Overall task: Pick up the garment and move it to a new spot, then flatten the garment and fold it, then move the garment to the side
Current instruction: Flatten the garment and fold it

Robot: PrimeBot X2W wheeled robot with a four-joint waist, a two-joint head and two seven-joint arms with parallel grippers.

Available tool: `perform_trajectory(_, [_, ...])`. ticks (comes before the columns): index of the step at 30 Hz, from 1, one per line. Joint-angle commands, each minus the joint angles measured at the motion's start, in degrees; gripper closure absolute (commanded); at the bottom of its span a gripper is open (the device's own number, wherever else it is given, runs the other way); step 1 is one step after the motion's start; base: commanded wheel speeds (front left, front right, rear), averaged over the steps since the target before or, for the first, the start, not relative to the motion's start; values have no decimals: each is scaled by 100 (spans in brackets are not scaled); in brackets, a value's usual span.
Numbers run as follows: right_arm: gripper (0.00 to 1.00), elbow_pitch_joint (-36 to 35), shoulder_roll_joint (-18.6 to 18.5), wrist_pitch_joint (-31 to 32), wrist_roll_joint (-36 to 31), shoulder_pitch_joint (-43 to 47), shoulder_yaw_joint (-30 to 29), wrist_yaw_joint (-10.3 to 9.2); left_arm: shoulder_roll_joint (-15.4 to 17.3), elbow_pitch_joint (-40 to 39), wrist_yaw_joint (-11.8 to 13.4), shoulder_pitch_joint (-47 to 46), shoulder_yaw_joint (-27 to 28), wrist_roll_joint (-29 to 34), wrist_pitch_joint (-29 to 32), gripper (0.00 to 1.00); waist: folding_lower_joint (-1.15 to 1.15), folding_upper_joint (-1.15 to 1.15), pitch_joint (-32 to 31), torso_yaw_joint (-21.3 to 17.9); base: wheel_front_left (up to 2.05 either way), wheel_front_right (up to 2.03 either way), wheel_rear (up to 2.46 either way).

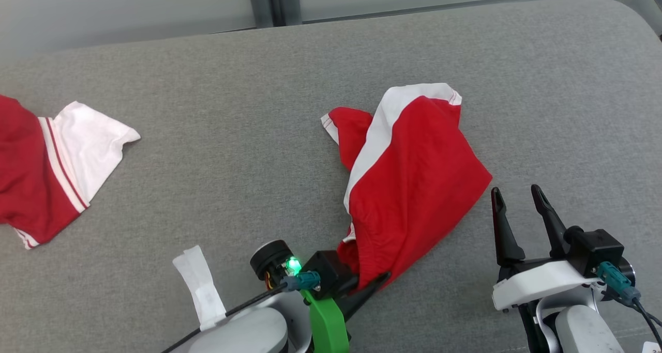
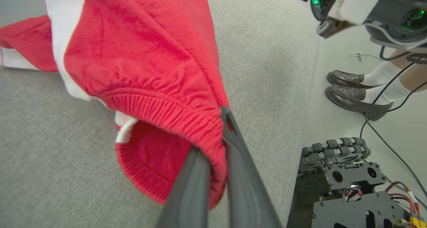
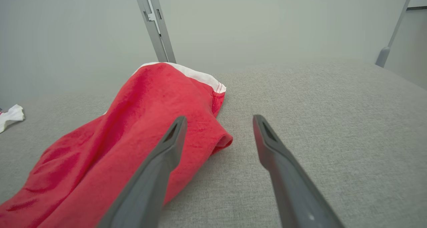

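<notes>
The left gripper [image 2: 213, 134] has its jaws clenched tight on the ribbed elastic waistband of the red shorts with a white side stripe [image 2: 143, 47]. The bunched red band is pinched between the two dark fingers [image 2: 240, 161], and part of it wraps over the fingertip. In the head view this gripper [image 1: 372, 286] sits at the bottom centre, at the garment's near end.

The right gripper [image 1: 516, 190] has its jaws spread wide and grasps nothing. It stands just beside the shorts' right corner without touching the cloth. In its own wrist view the grey fabric-covered worktop [image 3: 317, 104] shows between its fingers.

The shorts [image 1: 414, 177] lie right of centre on the worktop [image 1: 232, 162]. They are crumpled, spreading from the pinched waistband away from the robot. The white stripe runs diagonally up to the far hem, and one red leg folds out to the left. Seen from the right wrist, the cloth [image 3: 133, 121] is rumpled.

A second red-and-white garment [image 1: 36, 172] lies well apart at the left edge.
</notes>
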Motion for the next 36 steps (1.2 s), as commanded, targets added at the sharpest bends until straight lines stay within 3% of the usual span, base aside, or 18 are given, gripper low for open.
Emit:
perform_trajectory(1, [0,1,-19,-20,-37,-29,-7,-5,18,-51,5,70,28,73,25,100,0,0,14,243,0,0,0])
perform_trajectory(6, [0,23,-17,-20,-45,-26,-18,-6,63,172,5,251,23,-18,215,100,0,0,-29,351,0,0,0])
perform_trajectory(7, [0,29,-18,-20,-42,-22,-21,-5,61,249,5,240,25,-63,206,87,0,0,-41,361,0,0,0])
perform_trajectory(8, [0,37,-18,-20,-41,-17,-20,-5,47,355,5,232,23,-150,148,4,0,0,-55,368,0,0,0])
perform_trajectory(9, [0,43,-18,-20,-38,-14,-16,-6,34,425,5,229,19,-218,127,0,0,0,-68,370,0,0,0])
perform_trajectory(15, [0,50,-18,-20,-21,52,-46,-5,73,447,5,220,110,-878,74,0,0,0,-150,350,0,0,0])
perform_trajectory(20, [0,42,-16,-20,-16,95,-91,-5,397,45,6,96,306,-1468,303,0,0,0,-189,365,0,0,0])
perform_trajectory(26, [0,52,-17,-20,21,75,-58,-5,697,-133,238,-181,640,-1718,482,0,0,0,-215,333,0,0,0])
perform_trajectory(30, [0,57,-17,-20,46,29,-5,-5,581,134,313,-390,718,-1763,628,0,0,0,-193,245,0,0,0])
perform_trajectory(36, [0,26,-17,-20,78,-59,53,-6,93,981,233,-697,743,-1955,885,0,0,0,-62,-20,0,0,0])
